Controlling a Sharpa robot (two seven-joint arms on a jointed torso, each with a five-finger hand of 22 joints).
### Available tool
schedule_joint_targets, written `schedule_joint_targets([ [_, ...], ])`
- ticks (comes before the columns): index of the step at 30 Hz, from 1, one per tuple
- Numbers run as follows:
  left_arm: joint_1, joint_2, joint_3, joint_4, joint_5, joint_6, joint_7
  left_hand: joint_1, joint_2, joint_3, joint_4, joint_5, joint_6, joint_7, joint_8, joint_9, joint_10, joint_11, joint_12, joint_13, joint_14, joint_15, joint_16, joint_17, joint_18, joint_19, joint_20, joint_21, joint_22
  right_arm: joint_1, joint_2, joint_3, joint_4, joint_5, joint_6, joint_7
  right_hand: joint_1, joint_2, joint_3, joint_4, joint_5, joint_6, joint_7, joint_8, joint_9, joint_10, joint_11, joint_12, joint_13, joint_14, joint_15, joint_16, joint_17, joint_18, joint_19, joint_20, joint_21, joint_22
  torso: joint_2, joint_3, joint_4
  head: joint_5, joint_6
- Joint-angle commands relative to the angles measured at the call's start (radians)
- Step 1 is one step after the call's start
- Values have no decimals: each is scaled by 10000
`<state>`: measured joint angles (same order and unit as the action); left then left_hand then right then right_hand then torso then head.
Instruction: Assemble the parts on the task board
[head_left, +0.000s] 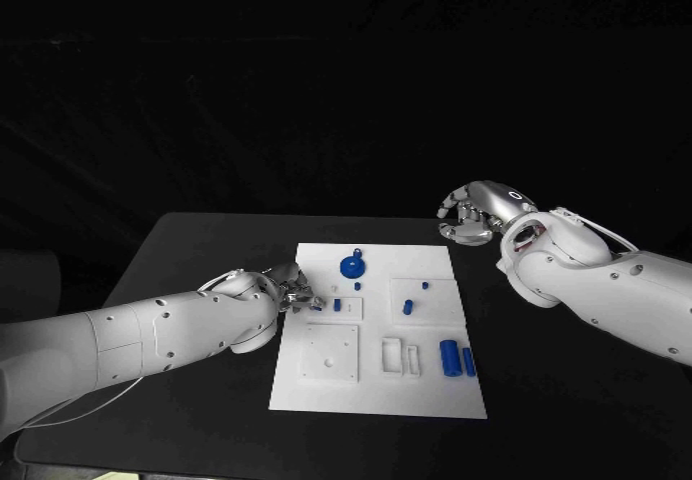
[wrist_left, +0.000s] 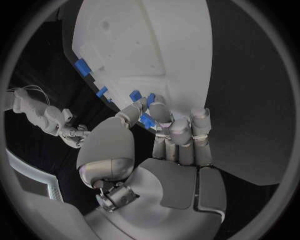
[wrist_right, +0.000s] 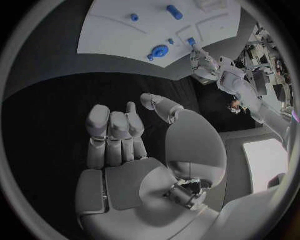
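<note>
Currently, left robot hand (wrist_left: 164, 131) pinches small blue part (wrist_left: 147, 120) at task board (head_left: 433, 400) left edge | part: light, rigid, slick; grip flat sides | right robot hand (head_left: 473, 212) curled, holding nothing, beyond board's far corner

No text, label, brand, number or sign can be read in any of the views. The task board (head_left: 378, 400) is plain white and carries no lettering that can be made out, the blue parts (head_left: 352, 266) on it bear no visible marking, and the white arms and silver hands show no legible print either.
</note>
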<state>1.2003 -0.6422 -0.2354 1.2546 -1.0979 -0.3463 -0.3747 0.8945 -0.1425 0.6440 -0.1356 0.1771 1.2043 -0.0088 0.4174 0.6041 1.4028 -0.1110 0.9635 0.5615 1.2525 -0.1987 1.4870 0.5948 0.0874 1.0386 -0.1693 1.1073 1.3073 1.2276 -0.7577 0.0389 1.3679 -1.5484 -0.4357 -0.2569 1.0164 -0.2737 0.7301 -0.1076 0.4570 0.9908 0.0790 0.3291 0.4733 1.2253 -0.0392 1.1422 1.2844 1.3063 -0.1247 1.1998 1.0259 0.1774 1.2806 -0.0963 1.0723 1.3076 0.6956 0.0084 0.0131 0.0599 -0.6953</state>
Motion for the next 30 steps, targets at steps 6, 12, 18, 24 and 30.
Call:
schedule_joint_targets([
  [6, -90, 44, -64, -47, 71, 382, -181, 24, -173, 2, 182, -182, 244, 48, 19, -2, 18, 4, 39, 7, 33, -154, 29, 0, 29, -2, -1034, 53, 144, -3, 11, 4, 4, -47, 89, 86, -50, 44, -18, -14, 39, 252, 158, -62, 13, -483, 220, -1, -11, 95, -10, -43, 17, 844, 12, -87, -42, 112, 1, -2, 2, 11, 14],
  [12, -90, 48, -64, -60, 73, 461, -198, 5, -457, 55, 532, -895, 236, 45, 40, 1, 28, -5, 31, 10, 38, -160, 29, -4, 51, 0, -1033, 50, 135, -3, 10, 4, 2, -47, 89, 85, -52, 44, -19, -15, 41, 254, 157, -62, 14, -473, 219, 9, -4, 96, -10, -43, 17, 844, 13, -87, -43, 112, 2, -1, -1, 13, 16],
  [18, -90, 49, -63, -90, 80, 497, -200, -71, -760, 106, 959, -1193, 224, 40, 56, 8, 32, -1, 24, 15, 31, -160, 29, -5, 64, 2, -1029, 49, 128, -3, 7, 4, 4, -47, 90, 84, -53, 45, -20, -15, 43, 257, 156, -60, 15, -481, 219, 0, -11, 96, -11, -44, 18, 844, 13, -87, -43, 112, 3, -4, 4, 8, -7],
  [24, -90, 54, -63, -92, 96, 478, -193, -102, -859, 83, 1094, -1244, 220, 44, 68, 17, 32, -5, 26, 20, 30, -159, 37, 0, 68, 1, -1028, 54, 129, -3, 7, 4, 4, -46, 90, 84, -54, 45, -20, -16, 45, 259, 156, -59, 16, -480, 218, 2, -11, 96, -11, -44, 18, 844, 14, -87, -44, 112, 1, -5, 5, 7, -16],
  [30, -90, 56, -63, -107, 106, 431, -197, -189, -957, 69, 1364, -1256, 209, 43, 85, 33, 31, -6, 27, 28, 25, -160, 43, 4, 76, -2, -1026, 59, 127, -3, 2, 4, 9, -46, 87, 84, -54, 46, -20, -17, 47, 262, 155, -59, 17, -471, 217, 11, -5, 96, -12, -45, 18, 844, 14, -87, -44, 113, 2, -6, 2, 9, -7],
])
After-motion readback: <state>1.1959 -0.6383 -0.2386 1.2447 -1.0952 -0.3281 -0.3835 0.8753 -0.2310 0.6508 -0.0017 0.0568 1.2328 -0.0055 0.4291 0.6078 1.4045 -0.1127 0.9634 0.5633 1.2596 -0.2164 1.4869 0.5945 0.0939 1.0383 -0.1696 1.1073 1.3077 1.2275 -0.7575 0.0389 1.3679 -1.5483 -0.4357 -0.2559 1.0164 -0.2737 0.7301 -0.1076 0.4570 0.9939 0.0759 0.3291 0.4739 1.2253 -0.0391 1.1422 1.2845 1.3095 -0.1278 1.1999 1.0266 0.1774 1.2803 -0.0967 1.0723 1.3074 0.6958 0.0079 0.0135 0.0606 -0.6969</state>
